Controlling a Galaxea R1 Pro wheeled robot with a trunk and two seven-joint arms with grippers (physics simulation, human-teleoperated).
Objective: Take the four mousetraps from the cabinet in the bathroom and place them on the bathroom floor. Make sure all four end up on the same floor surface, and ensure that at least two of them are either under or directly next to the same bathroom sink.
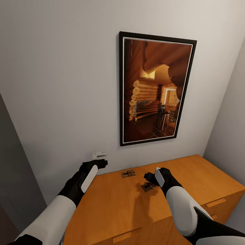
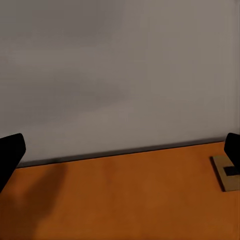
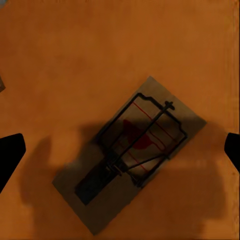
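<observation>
Across the lower half of the head view, the orange-brown cabinet (image 1: 115,207) is seen with its flat top against a pale wall, and two slim drawer handles show along its lower front edge. Two mousetraps are seen lying flat on that top. One mousetrap (image 1: 128,173) lies near the wall, at the middle of the frame. The second mousetrap (image 1: 148,186) lies a little lower and to the right, just beside the right pincer (image 1: 147,176), which is held above it. In the right wrist view this second mousetrap (image 3: 130,152) is shown at the centre, turned diagonally, with its dark wire spring and red spot visible; the two dark fingertips are seen at opposite edges of the frame, set wide apart, with nothing between them but the trap below. The left pincer (image 1: 103,162) is held over the cabinet's upper left corner, close to the wall. In the left wrist view its fingertips are likewise spread apart at the frame's edges, and a corner of the first mousetrap (image 2: 225,176) is seen at lower right. A framed picture (image 1: 154,90) of a log interior hangs on the wall above the cabinet.
</observation>
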